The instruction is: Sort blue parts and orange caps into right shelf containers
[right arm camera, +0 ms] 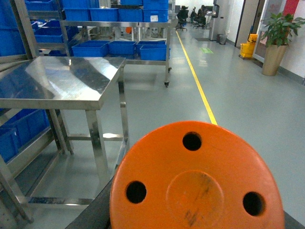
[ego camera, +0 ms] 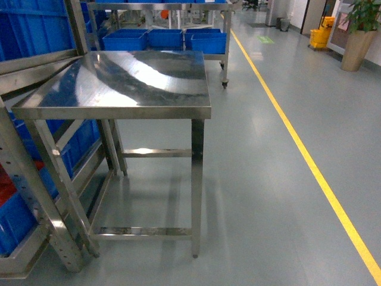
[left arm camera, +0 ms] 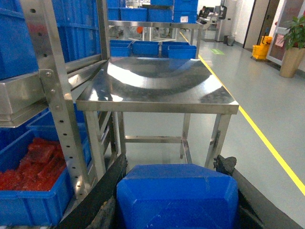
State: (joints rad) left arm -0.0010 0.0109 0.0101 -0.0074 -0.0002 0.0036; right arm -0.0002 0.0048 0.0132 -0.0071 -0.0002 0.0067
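A blue part, a chunky faceted plastic block, fills the bottom of the left wrist view. My left gripper is shut on it, with a black finger pressed against each side. In the right wrist view an orange cap, a round disc with three holes, sits close to the camera, and my right gripper is shut on it. Bright blue crates stand on a far rack, and more blue crates fill the rack at the left. Neither gripper shows in the head view.
A bare steel table stands just ahead beside the left rack's steel post. A low blue crate holds red pieces. A yellow floor line runs along the aisle; a potted plant and a yellow bucket are far right.
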